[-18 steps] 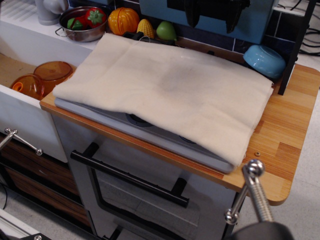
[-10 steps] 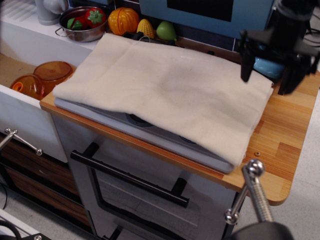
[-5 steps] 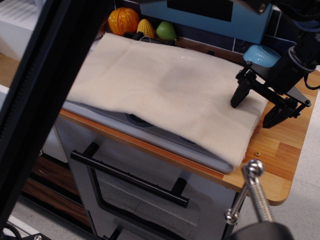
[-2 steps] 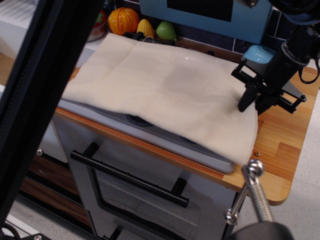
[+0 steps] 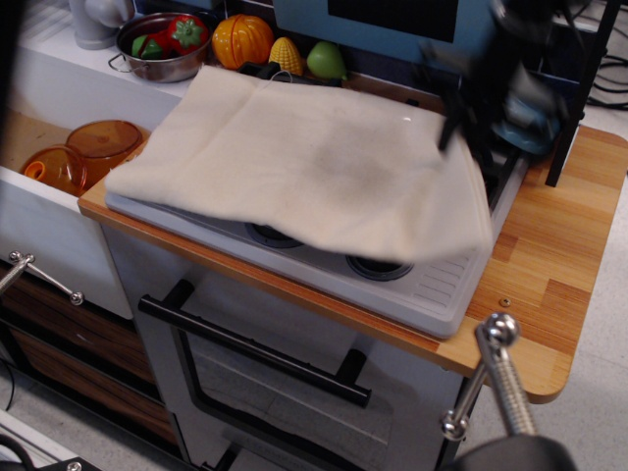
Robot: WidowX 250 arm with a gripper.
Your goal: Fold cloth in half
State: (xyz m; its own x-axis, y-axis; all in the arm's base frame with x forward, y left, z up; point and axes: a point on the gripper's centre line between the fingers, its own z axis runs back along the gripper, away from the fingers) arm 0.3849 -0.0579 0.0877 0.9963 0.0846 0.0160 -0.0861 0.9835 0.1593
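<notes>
Fold barely begun. My hand (image 5: 469, 126), blurred, looks clamped on the cloth's (image 5: 304, 162) right edge, lifting it off the stove (image 5: 432, 289); the rest lies flat, carry-over left.

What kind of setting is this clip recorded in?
It looks like a toy kitchen: a stovetop under the cloth, an oven door handle below, and plastic fruit along the back.
</notes>
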